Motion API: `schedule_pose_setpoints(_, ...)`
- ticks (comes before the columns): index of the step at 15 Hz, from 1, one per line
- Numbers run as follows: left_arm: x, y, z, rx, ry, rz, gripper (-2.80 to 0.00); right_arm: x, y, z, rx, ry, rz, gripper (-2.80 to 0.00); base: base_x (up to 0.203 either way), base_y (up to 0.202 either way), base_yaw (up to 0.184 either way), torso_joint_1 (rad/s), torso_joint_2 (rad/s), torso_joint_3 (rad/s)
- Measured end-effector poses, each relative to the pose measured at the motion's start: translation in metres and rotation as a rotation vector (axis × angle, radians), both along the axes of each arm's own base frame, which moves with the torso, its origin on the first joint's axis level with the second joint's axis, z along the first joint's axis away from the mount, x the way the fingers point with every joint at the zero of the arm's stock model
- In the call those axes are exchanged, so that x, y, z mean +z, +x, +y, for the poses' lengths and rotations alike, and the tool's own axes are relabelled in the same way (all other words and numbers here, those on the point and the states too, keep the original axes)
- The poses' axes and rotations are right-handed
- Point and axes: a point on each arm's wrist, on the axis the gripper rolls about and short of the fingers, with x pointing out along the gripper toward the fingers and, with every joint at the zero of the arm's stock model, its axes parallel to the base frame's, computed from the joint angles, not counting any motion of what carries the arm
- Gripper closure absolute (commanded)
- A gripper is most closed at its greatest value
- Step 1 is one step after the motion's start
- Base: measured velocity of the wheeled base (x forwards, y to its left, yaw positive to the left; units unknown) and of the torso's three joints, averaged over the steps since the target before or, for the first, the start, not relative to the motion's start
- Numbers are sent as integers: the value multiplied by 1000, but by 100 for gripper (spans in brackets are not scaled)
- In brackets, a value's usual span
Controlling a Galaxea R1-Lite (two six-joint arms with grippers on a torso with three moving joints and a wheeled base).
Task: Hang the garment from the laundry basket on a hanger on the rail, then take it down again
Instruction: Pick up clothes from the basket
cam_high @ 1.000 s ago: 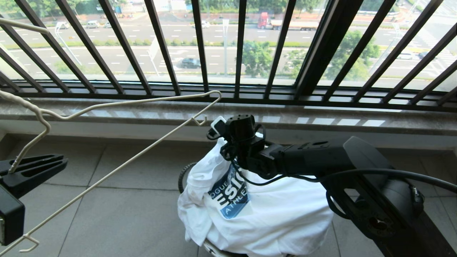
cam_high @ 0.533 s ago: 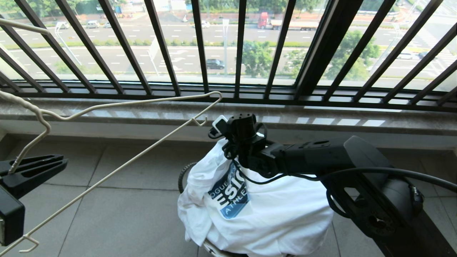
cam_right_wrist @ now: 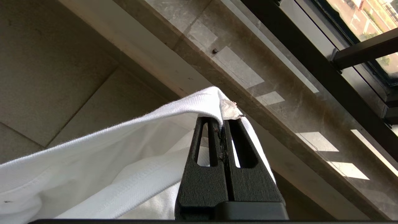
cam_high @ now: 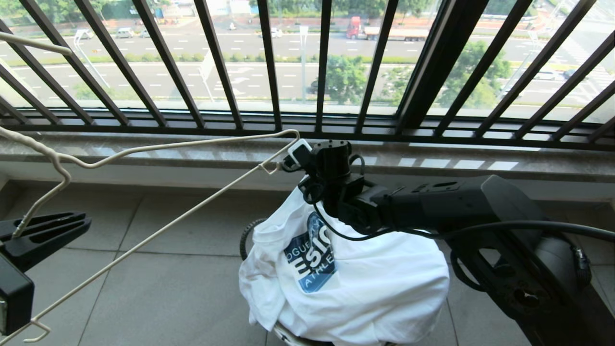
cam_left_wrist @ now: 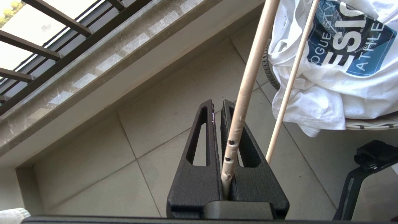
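The garment (cam_high: 365, 288), a white T-shirt with a blue chest logo, is heaped over the laundry basket (cam_high: 246, 238) on the floor. My right gripper (cam_right_wrist: 219, 121) is shut on a fold of the garment's (cam_right_wrist: 93, 155) ribbed edge and holds it a little above the heap; in the head view its wrist hides the fingers. At the far left my left gripper (cam_high: 86, 220) is shut on the thin cream hanger (cam_high: 192, 143), whose triangle reaches toward the basket. In the left wrist view the hanger's wire (cam_left_wrist: 248, 81) runs out from between the fingers of this gripper (cam_left_wrist: 217, 104). The rail is out of view.
A black railing of vertical bars (cam_high: 269, 62) stands on a stone sill (cam_high: 432, 163) just behind the basket. Grey floor tiles (cam_high: 168, 288) spread between the left gripper and the basket. The basket's woven rim (cam_left_wrist: 370, 124) shows under the shirt.
My right gripper has shut on the garment's edge and risen slightly, drawing the top of the shirt up. The left gripper and the hanger have hardly moved.
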Motion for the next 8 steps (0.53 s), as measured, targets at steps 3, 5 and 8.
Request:
schedule_pose_setpoints(3, -1, -4, 2, 2, 20, 21, 0, 13, -17, -3, 8, 56, 23, 0, 0, 0, 0, 0, 0, 0)
schedule_pose_setpoints(5, -1, -8, 5, 21, 41, 50, 0, 18, -34, -5, 17, 94, 57, 0, 0, 0, 0, 0, 0, 0)
schedule_pose_setpoints(8, 0, -18, 12, 78, 95, 118, 0, 31, -59, -11, 28, 166, 88, 0, 0, 0, 0, 0, 0, 0)
